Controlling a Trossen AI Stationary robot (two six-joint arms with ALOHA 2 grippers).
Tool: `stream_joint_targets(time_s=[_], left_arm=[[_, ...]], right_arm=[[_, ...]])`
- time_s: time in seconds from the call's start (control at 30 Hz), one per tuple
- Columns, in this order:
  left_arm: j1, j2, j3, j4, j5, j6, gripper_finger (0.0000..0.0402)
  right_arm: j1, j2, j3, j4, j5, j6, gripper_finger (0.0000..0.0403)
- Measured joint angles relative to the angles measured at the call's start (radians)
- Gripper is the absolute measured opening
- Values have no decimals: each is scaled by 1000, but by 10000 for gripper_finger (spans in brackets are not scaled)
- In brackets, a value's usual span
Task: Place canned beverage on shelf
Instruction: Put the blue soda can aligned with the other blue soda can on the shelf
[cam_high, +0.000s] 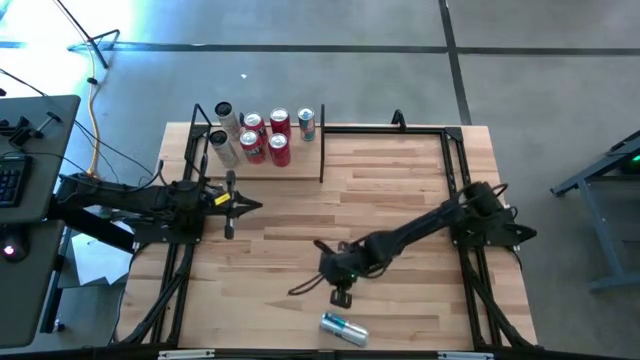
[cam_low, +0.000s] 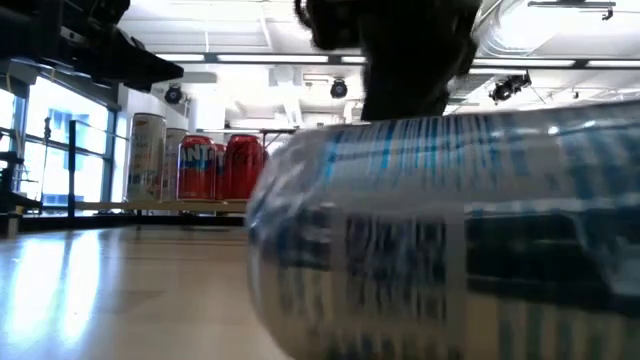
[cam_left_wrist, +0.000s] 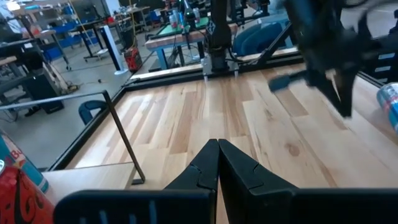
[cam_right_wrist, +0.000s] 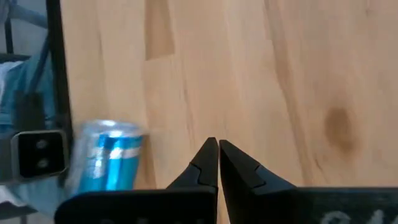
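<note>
A blue-and-silver beverage can (cam_high: 343, 327) lies on its side on the tabletop near the front edge; it fills the low view (cam_low: 450, 230). My right gripper (cam_high: 342, 297) hangs shut just on the can's far side, its tips (cam_right_wrist: 217, 149) over bare wood with the can (cam_right_wrist: 106, 163) off to one side. The shelf (cam_high: 300, 160), a small pale board with black rod frames, sits at the far left and bears several upright red and silver cans (cam_high: 262, 135). My left gripper (cam_high: 245, 207) waits shut near the shelf's front edge.
A black metal frame (cam_high: 455, 160) runs along the tabletop's edges, and a small camera block (cam_right_wrist: 38, 154) stands at the front edge beside the lying can. Bare wood (cam_high: 390, 180) stretches between the shelf and my right arm.
</note>
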Motion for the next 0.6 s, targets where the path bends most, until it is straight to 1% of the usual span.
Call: stream_joint_targets(time_s=[0.07,0.17,0.2,0.3,0.37,0.4,0.5,0.6], left_arm=[[0,7,0,0,0,0,0],[0,23,0,-1,0,0,0],[0,29,0,0,0,0,0],[0,45,0,8,0,1,0],[0,56,0,25,0,1,0],[0,64,0,41,0,0,0],[0,79,0,67,7,-10,0],[-1,94,0,68,27,-33,0]], right_arm=[[14,-39,0,-53,-5,25,0],[88,-67,0,-72,-105,69,0],[123,-68,0,-57,-131,87,0],[211,-55,1,43,-138,132,0],[240,-35,1,96,-104,148,0],[246,-26,1,102,-70,148,0],[245,-5,1,69,33,121,0],[217,19,1,9,54,84,0]])
